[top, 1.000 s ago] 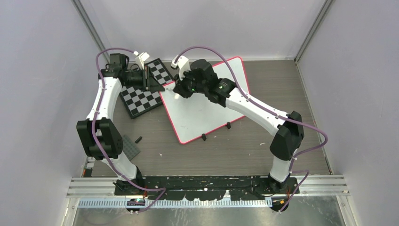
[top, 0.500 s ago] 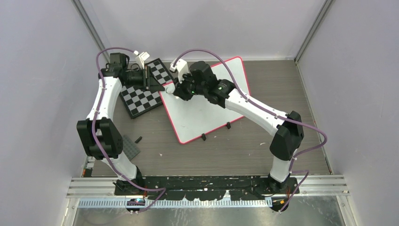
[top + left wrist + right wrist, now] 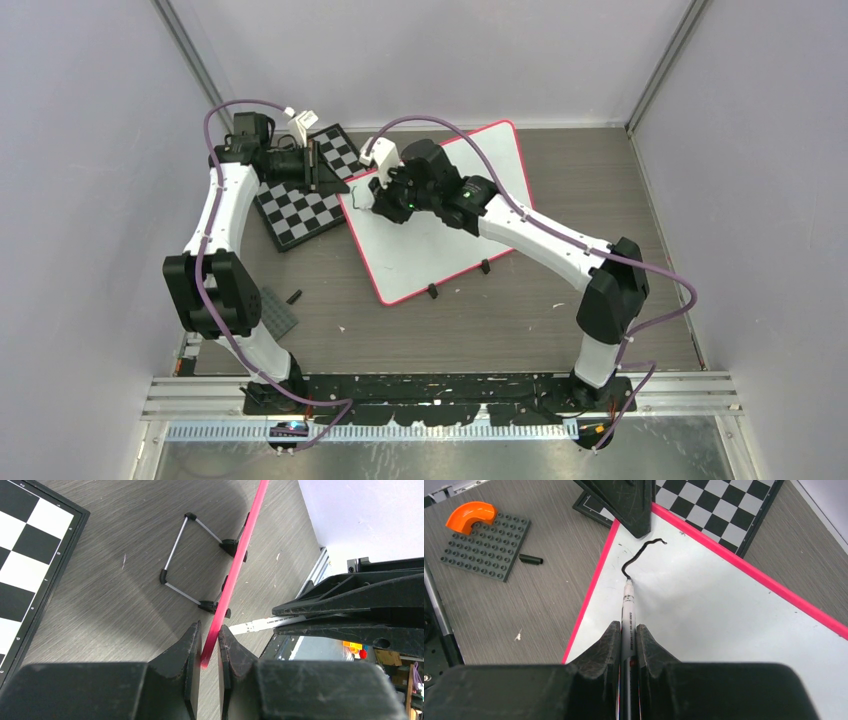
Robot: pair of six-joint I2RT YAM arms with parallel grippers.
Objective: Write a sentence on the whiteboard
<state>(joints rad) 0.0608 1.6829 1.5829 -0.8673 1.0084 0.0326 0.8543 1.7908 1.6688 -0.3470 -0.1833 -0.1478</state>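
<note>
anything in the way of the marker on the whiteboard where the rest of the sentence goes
Nothing visible. The marker in the right gripper touches the whiteboard at the end of a short black stroke; the white ahead is bare. The left gripper only pinches the frame.

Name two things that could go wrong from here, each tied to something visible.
1. The left gripper pinches only the board's thin frame; marker pressure could make it slip.
2. The stroke sits close to that corner and gripper; the marker might bump the gripper or run off the board.
</note>
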